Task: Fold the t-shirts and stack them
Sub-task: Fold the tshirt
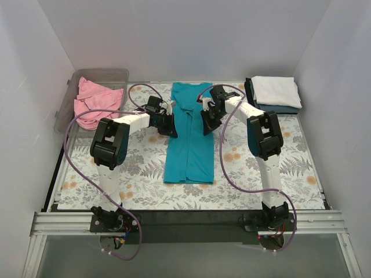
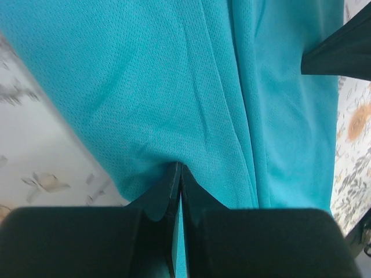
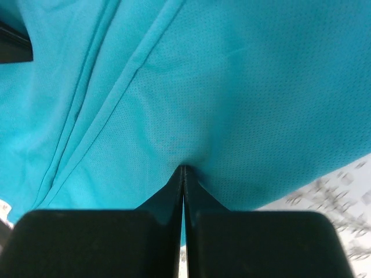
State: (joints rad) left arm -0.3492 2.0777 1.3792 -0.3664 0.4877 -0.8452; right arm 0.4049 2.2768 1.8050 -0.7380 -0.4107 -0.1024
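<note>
The teal t-shirt (image 1: 189, 136) lies as a long narrow strip down the middle of the floral table cloth, folded lengthwise. My left gripper (image 1: 168, 126) is shut on its left edge; in the left wrist view the teal t-shirt (image 2: 174, 87) is pinched between the closed fingertips (image 2: 174, 176). My right gripper (image 1: 207, 124) is shut on its right edge; in the right wrist view the teal t-shirt (image 3: 220, 87) puckers at the closed fingertips (image 3: 181, 176). A folded white t-shirt (image 1: 277, 90) lies on a dark grey-blue t-shirt (image 1: 284, 108) at the back right. The pink t-shirt (image 1: 95, 103) lies crumpled in the bin.
A clear plastic bin (image 1: 119, 75) stands at the back left. White walls enclose the table on three sides. The floral table cloth (image 1: 261, 174) shows on both sides of the teal strip. Purple cables loop off both arms.
</note>
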